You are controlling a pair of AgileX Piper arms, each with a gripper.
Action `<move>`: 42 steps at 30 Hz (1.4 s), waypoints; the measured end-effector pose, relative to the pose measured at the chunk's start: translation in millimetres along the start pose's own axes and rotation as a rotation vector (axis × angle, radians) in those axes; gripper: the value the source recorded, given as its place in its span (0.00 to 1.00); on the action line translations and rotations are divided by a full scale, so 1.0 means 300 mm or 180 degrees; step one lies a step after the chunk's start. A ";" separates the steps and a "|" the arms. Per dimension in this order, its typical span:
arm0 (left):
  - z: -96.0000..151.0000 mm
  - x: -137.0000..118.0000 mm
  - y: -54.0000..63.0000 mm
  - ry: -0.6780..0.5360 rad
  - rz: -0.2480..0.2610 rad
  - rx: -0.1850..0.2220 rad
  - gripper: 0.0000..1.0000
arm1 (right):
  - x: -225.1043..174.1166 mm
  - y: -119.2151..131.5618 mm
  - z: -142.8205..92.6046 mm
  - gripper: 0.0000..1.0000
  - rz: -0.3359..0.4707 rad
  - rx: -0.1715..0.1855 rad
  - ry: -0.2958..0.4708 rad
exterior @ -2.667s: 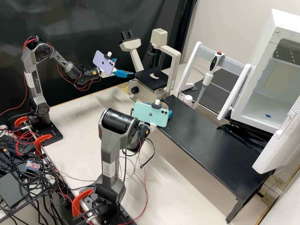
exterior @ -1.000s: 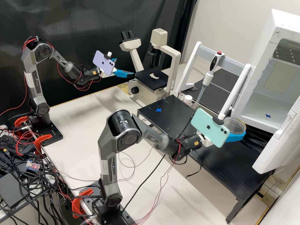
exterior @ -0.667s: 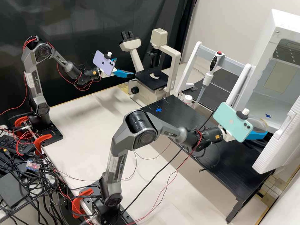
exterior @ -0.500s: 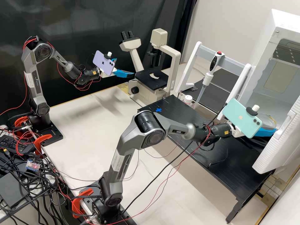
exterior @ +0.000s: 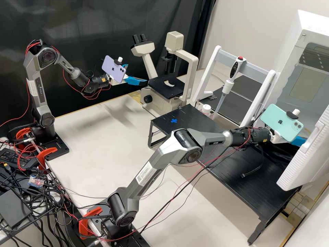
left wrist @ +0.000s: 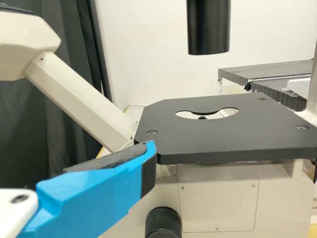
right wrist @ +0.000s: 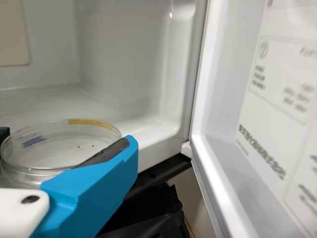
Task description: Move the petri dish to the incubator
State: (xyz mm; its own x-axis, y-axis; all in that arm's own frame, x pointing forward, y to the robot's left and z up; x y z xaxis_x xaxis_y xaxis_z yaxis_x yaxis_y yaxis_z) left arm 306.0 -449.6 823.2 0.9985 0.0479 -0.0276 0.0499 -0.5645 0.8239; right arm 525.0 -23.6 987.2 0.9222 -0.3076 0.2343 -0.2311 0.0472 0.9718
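"Counts? Quick."

"Got one incubator (exterior: 297,37), two arms, one microscope (exterior: 192,77), two grippers, two phones (exterior: 281,122), one dish (right wrist: 54,151)."

"Poses?"

"Right arm (exterior: 156,161) stretched to incubator, forearm near level. Left arm (exterior: 38,80) bent, forearm sloping down toward microscope."

"Grips?"

"Right gripper (exterior: 299,140) clamped on dish, glass between fingers (right wrist: 101,186), at incubator mouth. Left gripper (exterior: 137,73) spread, holding nothing."

Beige microscope (exterior: 189,77) near pale counter's (exterior: 96,123) far-right corner, black curtain (exterior: 102,20) behind. Pipette (exterior: 227,87) hanging in white rack (exterior: 209,73), past black platform's (exterior: 205,133) long far edge. White-capped jar (exterior: 206,108) just beside same edge, near platform's far-left corner.
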 end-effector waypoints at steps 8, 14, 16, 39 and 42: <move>0.000 0.000 0.000 0.0000 0.0000 0.0000 1.00 | 0.061 -0.007 -0.014 0.00 0.0047 -0.0060 -0.0044; 0.000 0.000 0.000 0.0000 0.0000 0.0000 1.00 | 0.068 -0.037 -0.059 0.00 -0.0077 -0.0081 0.0071; 0.000 0.000 0.000 0.0000 0.0000 0.0000 1.00 | 0.066 -0.052 -0.072 0.00 -0.0143 -0.0068 0.0121; 0.000 0.000 0.000 0.0000 0.0000 0.0000 1.00 | 0.091 -0.129 -0.064 1.00 -0.0353 -0.0156 0.0104; 0.000 0.000 0.000 0.0000 0.0000 0.0000 1.00 | 0.091 -0.130 -0.064 1.00 -0.0354 -0.0171 0.0103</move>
State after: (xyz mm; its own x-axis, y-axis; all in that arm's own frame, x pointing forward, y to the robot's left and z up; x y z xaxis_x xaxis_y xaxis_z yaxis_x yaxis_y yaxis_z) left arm 306.0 -449.6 823.2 0.9985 0.0479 -0.0276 0.0499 -0.5645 0.8239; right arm 565.1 -15.6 956.4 0.9510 -0.2829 0.1248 -0.1107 0.0655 0.9917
